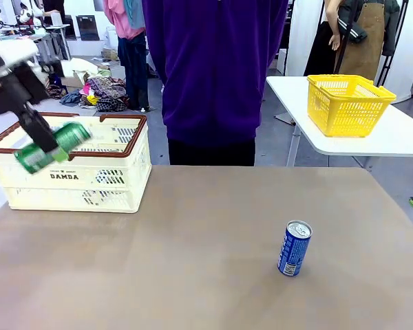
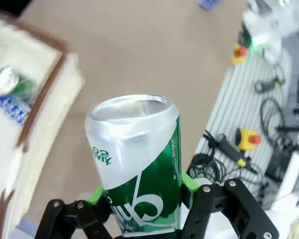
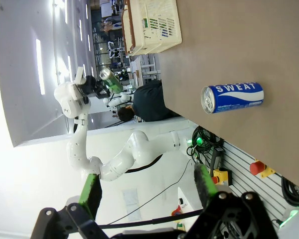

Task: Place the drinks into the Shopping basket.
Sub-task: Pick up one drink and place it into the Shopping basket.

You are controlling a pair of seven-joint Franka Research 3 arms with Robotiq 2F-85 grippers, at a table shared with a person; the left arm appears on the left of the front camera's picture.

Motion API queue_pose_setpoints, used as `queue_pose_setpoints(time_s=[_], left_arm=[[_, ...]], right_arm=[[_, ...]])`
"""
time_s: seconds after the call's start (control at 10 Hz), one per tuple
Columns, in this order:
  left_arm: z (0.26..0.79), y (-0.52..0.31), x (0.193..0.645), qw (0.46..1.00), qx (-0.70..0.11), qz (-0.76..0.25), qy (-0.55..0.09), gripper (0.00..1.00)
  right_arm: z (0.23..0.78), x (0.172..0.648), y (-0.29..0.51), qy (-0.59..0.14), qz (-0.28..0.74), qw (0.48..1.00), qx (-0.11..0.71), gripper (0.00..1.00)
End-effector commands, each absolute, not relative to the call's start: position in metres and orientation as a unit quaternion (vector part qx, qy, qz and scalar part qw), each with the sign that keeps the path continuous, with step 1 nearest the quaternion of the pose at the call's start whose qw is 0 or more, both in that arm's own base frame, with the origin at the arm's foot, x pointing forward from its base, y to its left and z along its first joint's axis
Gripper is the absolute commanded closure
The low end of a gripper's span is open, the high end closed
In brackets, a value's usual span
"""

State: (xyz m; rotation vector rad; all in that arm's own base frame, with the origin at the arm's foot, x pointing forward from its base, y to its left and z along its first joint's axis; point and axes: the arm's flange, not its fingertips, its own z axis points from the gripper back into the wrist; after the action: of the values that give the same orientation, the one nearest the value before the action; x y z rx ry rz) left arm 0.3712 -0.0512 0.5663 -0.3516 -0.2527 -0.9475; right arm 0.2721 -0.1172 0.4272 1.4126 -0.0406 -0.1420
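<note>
Left tool [image 1: 51, 148] is clenched on the green can [image 1: 74, 135], holding it tilted in the air in front of the near wall of the Shopping basket [image 1: 69, 182], about level with the brown rim. In the left wrist view its green pads [image 2: 97, 193] press the can's lower body from both sides, silver top pointing away, with the basket rim off to one side and bare tabletop [image 1: 193, 261] behind the can. Inside the basket that view shows a blurred silver can top with green and blue beside it. The blue can [image 1: 294, 249] stands upright on the tabletop, well apart from the basket, toward the robot's right. Right tool [image 3: 148, 189] is released, its fingers spread with nothing between them, well clear of the blue can. A person [image 1: 213, 69] in a purple top stands at the far side. A yellow basket [image 1: 347, 103] sits on a white side table [image 1: 399, 137].
</note>
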Motion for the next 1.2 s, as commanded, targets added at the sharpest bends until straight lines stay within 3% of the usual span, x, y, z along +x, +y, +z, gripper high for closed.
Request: queue_pose_setpoints(time_s=[0.0, 0.2, 0.5, 0.8, 0.9, 1.0, 1.1], left_arm=[[0.615, -0.012, 0.446, 0.926, -0.193, -0.279, -0.163, 1.00], [0.631, 0.011, 0.514, 0.945, -0.213, -0.195, -0.155, 1.00], [0.600, 0.032, 0.575, 0.974, -0.157, -0.057, -0.153, 1.00], [0.572, 0.028, 0.577, 0.984, -0.088, 0.004, -0.154, 1.00], [0.584, 0.007, 0.554, 0.977, -0.178, -0.104, -0.057, 1.00], [0.566, 0.038, 0.595, 0.981, -0.117, -0.017, -0.154, 1.00], [0.566, 0.038, 0.595, 0.981, -0.117, -0.017, -0.154, 1.00]], right_arm=[[0.431, 0.272, -0.116, -0.017, -0.070, 0.753, 0.654, 0.00], [0.431, 0.272, -0.116, -0.017, -0.070, 0.753, 0.654, 0.00], [0.431, 0.272, -0.116, -0.017, -0.070, 0.753, 0.654, 0.00], [0.431, 0.272, -0.116, -0.017, -0.070, 0.753, 0.654, 0.00], [0.431, 0.272, -0.116, -0.017, -0.070, 0.753, 0.654, 0.00], [0.431, 0.272, -0.116, -0.017, -0.070, 0.753, 0.654, 0.00], [0.431, 0.272, -0.116, -0.017, -0.070, 0.753, 0.654, 0.00]])
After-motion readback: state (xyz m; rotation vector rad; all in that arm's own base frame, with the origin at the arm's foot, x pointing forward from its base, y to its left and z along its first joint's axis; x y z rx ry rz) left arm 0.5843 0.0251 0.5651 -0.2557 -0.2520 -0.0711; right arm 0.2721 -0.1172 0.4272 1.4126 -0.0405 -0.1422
